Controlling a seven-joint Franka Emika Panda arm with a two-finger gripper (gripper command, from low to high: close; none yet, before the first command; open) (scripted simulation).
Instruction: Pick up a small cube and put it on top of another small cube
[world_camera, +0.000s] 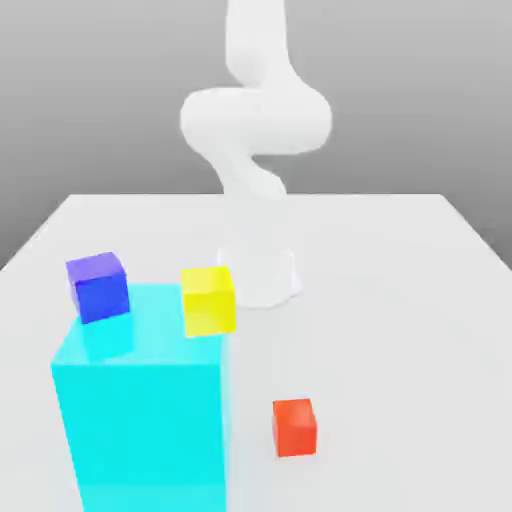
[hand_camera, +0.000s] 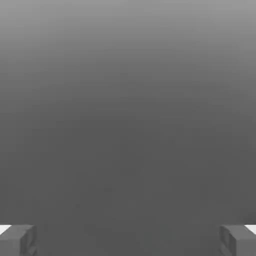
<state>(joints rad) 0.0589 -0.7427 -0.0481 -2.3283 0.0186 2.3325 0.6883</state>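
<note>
The small red cube (world_camera: 294, 427) lies on the white table (world_camera: 400, 300), near the front, just to the exterior view's right of the big cyan block. The small blue cube with a purple top (world_camera: 98, 287) is at the far left corner of that block's top; I cannot tell whether it rests on the block or stands behind it. My gripper (hand_camera: 128, 240) is open in the hand view, its two grey fingertips (hand_camera: 17, 240) far apart with only plain grey background between them. Nothing is held.
The big cyan block (world_camera: 140, 410) fills the front left of the table. A yellow cube (world_camera: 208, 300) is at its far right corner. The arm's white base (world_camera: 258, 275) stands behind it, the arm rising out of the picture.
</note>
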